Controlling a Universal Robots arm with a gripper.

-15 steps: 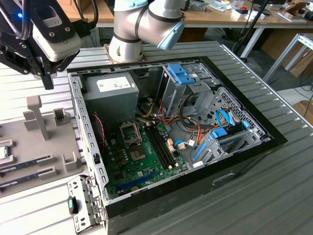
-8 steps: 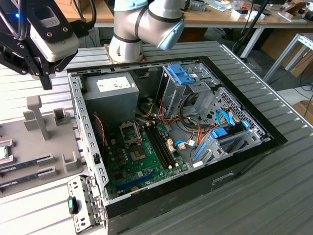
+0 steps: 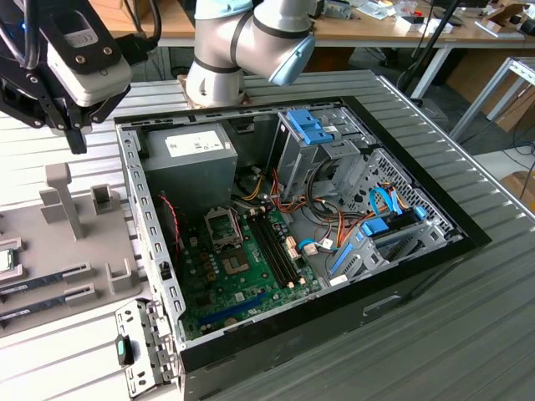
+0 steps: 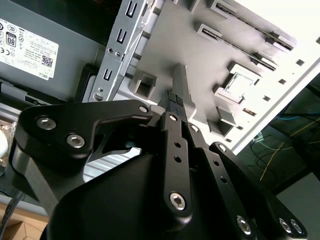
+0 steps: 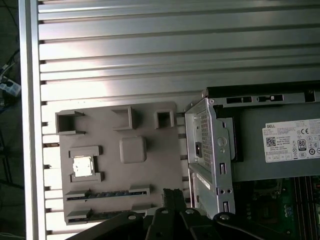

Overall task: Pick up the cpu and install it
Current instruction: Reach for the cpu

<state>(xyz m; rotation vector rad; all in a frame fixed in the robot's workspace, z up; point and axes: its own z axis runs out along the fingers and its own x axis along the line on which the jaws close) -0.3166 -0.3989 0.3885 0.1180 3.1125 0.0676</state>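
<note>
The tool (image 5: 172,192) hangs above the grey parts tray (image 5: 150,165), over the tray's edge that faces the computer case (image 3: 138,192). Its fingers (image 5: 167,194) are drawn together with nothing between them, so the pick has not yet happened.

On the tray, the cpu (image 5: 83,166) lies flat in a square pocket with its silvery lid up. Low walls hem it in, probably to keep the chip at a known spot and squarely aligned, with its lid exposed to a grasp from above. It sits apart from the tool, across a raised blank pad (image 5: 133,149). Two memory sticks (image 5: 107,194) lie in long slots nearer the fingers, held on edge in the same fixture for the same reason.

Just beside the tray, the case lies on its side on the ribbed tabletop (image 3: 435,334) with its cover off, which turns the motherboard (image 3: 226,284) face up and open to a straight-down approach. The metal-framed socket (image 3: 224,225) sits near the board's far end, below the power supply (image 3: 188,154); I judge this to be the chip's destination, though I cannot tell whether its latch is open.

Beyond the case stands the base of the arm (image 3: 217,71), placed where both tray and board fall within reach.
</note>
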